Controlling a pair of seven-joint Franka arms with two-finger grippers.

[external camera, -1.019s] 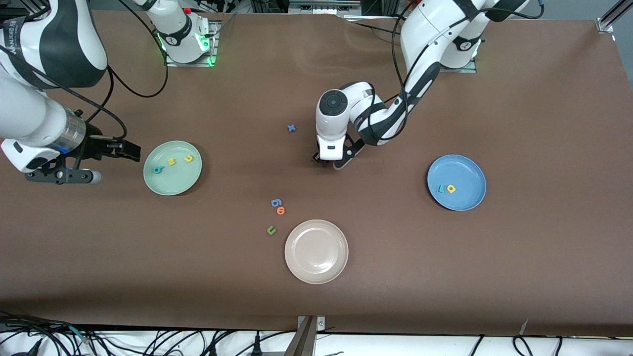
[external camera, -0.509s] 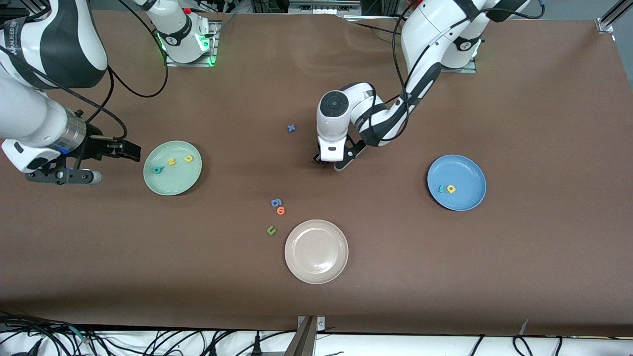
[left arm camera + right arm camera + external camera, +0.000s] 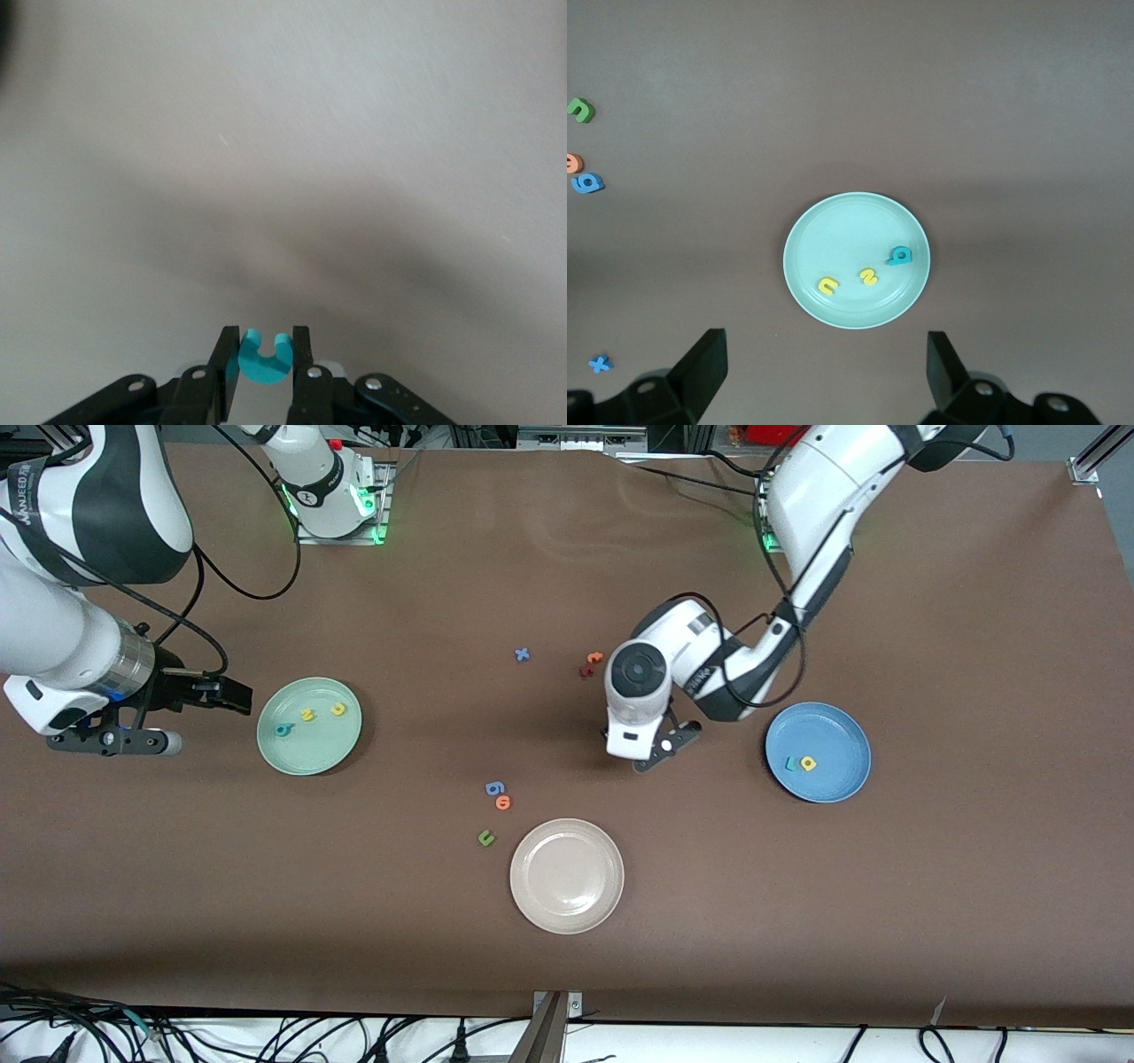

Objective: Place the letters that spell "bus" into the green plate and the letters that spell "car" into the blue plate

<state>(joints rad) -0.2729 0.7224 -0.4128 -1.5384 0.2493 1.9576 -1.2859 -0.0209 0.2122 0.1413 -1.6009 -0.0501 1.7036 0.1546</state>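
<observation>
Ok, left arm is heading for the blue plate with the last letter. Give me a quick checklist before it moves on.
1. Left tool shut on the teal "c": ok.
2. Blue plate holds the teal "r" and yellow "a", with bare space for the "c": ok.
3. Left tool over the blue plate: not ok, it is over bare table beside it.
4. Green plate holds "b", "u", "s": ok.
5. Right tool open, waiting beside the green plate: ok.
</observation>
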